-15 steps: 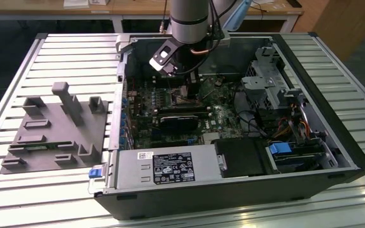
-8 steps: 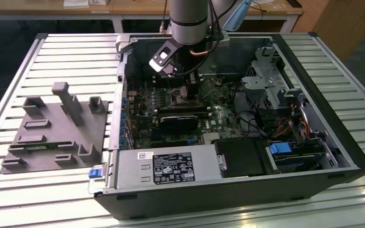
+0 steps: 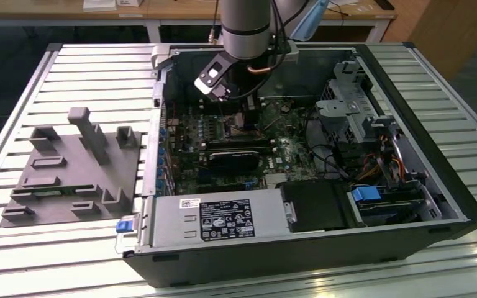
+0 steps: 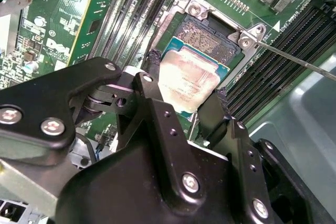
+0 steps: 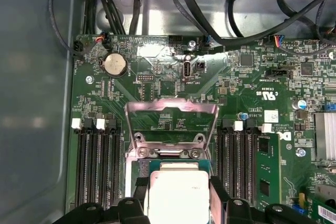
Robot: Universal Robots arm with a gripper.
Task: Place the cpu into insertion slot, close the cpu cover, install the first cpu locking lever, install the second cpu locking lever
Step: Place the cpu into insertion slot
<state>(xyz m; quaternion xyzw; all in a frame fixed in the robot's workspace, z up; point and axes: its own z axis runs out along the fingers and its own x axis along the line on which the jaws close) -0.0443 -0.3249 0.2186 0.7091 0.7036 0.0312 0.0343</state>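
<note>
My gripper (image 4: 186,81) is shut on the cpu (image 4: 191,74), a flat silver-grey chip pinched by its edges between two black fingers (image 4: 153,61). The chip hangs low over the insertion slot (image 4: 207,38), covering the slot's near part while its dark pin field shows beyond; I cannot tell whether they touch. In the first wrist view the cpu (image 5: 176,192) sits between the fingers (image 5: 218,192) of the gripper (image 5: 177,200), and the cpu cover (image 5: 170,104) stands swung open behind the slot. A thin locking lever (image 4: 299,62) sticks out beside the slot. In the exterior view the gripper (image 3: 245,112) reaches into the case.
Long black memory slots (image 5: 97,166) flank the socket on both sides. The open computer case (image 3: 437,180) lies on a slatted table, with cables (image 3: 330,155) and a power supply (image 3: 222,218) inside. A grey fixture (image 3: 72,167) stands at the exterior view's left.
</note>
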